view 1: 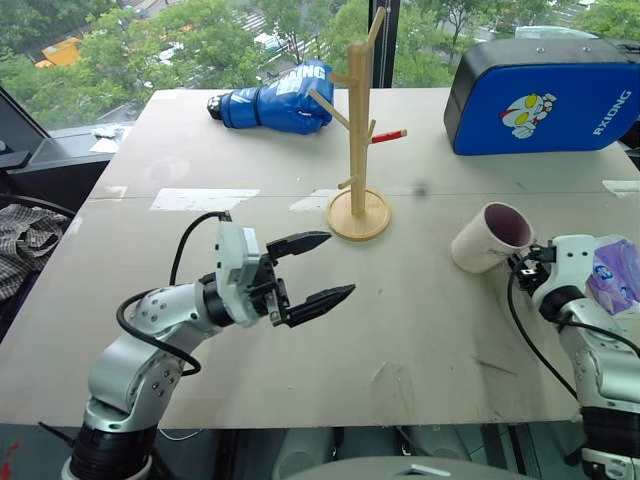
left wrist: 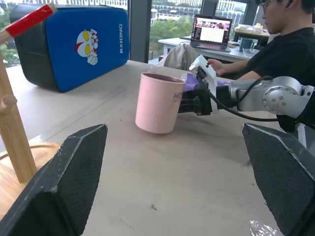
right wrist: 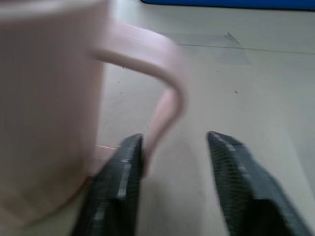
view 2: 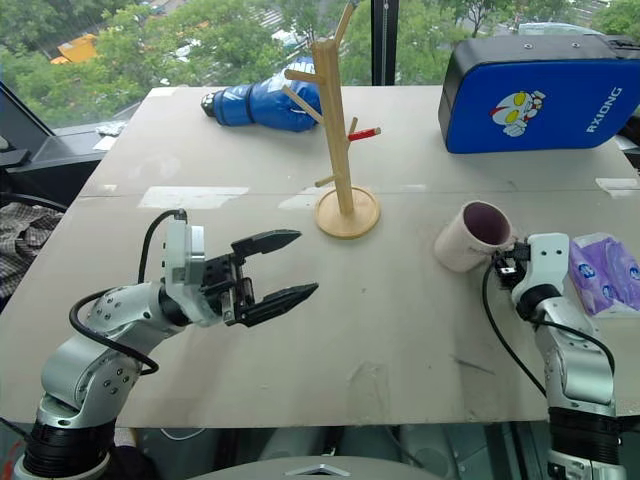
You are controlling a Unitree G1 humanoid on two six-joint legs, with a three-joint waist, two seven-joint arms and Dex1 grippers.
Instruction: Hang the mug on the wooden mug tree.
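- The right wrist view shows what the head views hide: the right gripper [right wrist: 172, 172] stands with its jaws apart, one finger [right wrist: 115, 182] beside the lower end of the loop handle, the other clear of it; nothing is clamped
- The left wrist view shows a person [left wrist: 285, 44] in a dark top seated behind the table, with a laptop [left wrist: 212, 30] open on a further desk
- From the head, the left gripper [view 1: 320, 270] hangs above the board with jaws wide apart and empty
- One mug [view 1: 492, 236], tilted, near the table's right side, just in front of the right gripper; one wooden mug tree [view 1: 358, 130] upright mid-table, well apart from the mug, one peg red-tipped
- One blue boxing glove [view 1: 275, 98]; one blue pad [view 1: 545, 95] with a cartoon figure; one purple packet [view 1: 615, 275]
- The table [view 1: 200, 300] is pale board, scuffed, with taped patches; windows behind show green trees
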